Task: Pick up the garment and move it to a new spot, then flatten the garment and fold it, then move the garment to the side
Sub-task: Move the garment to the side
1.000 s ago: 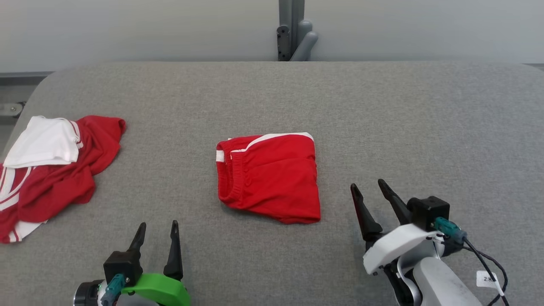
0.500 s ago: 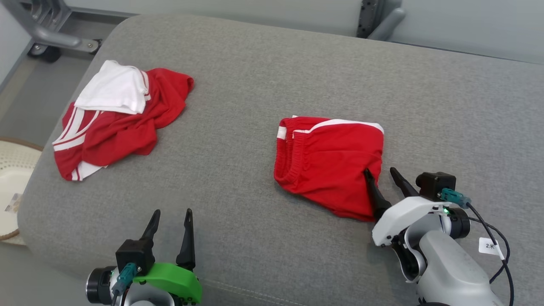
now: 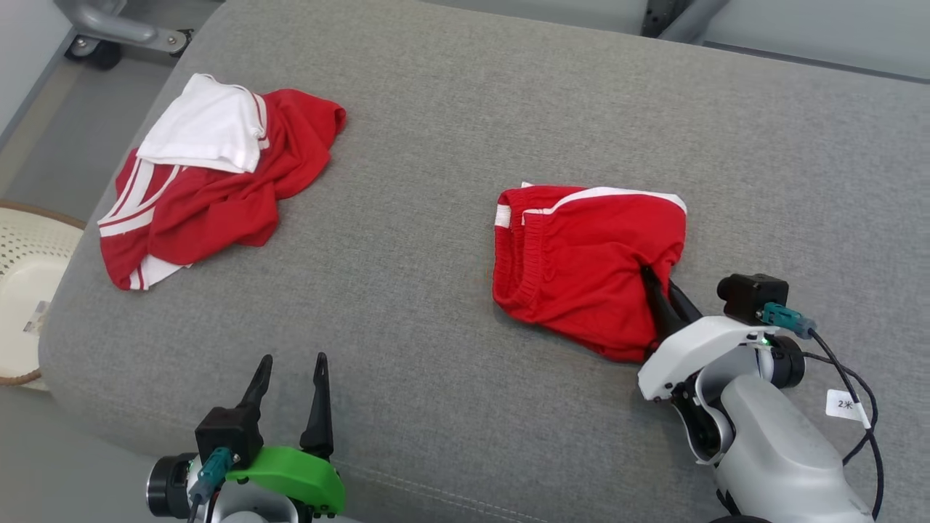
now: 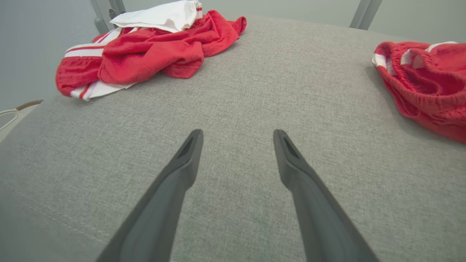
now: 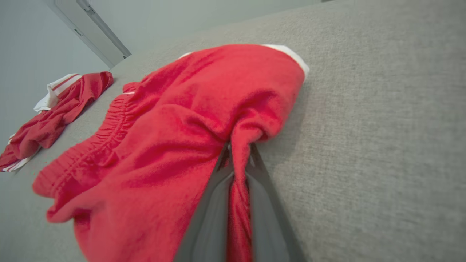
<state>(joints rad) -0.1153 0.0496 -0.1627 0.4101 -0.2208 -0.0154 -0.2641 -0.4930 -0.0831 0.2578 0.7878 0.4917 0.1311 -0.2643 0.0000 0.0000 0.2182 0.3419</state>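
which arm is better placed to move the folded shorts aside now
Right. The right jaws are shut on the edge of the folded red shorts; the left jaws stand open over bare grey cushion, touching no garment.

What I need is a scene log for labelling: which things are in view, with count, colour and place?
folded shorts: one, red with white trim, centre-right on the cushion
crumpled clothes pile: one, red and white, cushion's far left
cushion: one, grey, under both
basket: one, cream, floor at left
metal frame: one, grey, upper left
left jaws: one pair, dark, open, above bare cushion
right jaws: one pair, dark, shut on the folded shorts' right edge
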